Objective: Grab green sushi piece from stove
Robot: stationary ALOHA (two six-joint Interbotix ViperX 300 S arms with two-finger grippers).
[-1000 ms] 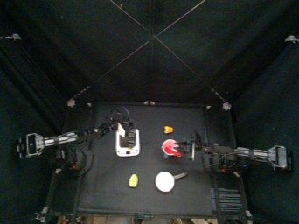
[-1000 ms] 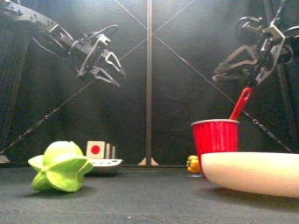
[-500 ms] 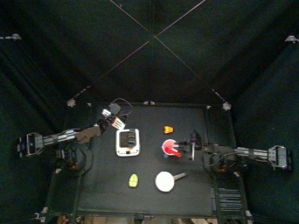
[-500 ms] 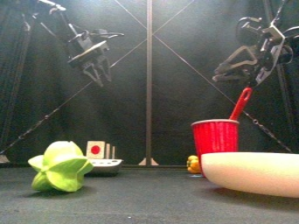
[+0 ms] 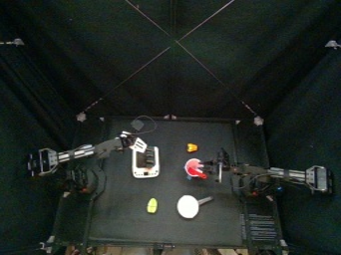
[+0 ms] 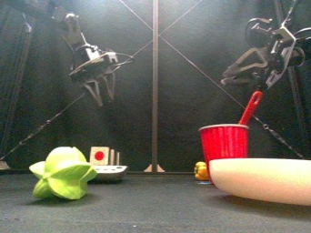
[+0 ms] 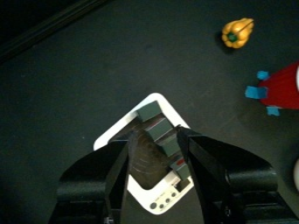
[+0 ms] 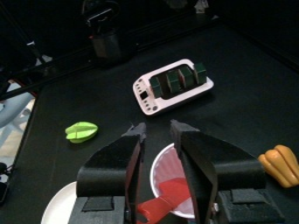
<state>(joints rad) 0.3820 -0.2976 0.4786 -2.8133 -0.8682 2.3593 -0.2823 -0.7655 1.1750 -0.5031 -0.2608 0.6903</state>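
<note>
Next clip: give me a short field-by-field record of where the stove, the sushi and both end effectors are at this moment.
stove: white block left of table centre, flat
green sushi piece: dark green piece lying on the stove, untouched
left end effector: open, raised, pointing down above the stove
right end effector: above the red cup, open
other items: round white dish, green star-shaped toy, small orange toy

Your left arm hangs poised with jaws spread; your right arm waits.

Your left gripper (image 6: 100,91) points down, jaws wide apart, at about 10 o'clock from the table's centre in the top view. Your right gripper (image 6: 253,65) hangs high at 4 o'clock, jaws well parted, angled down.
</note>
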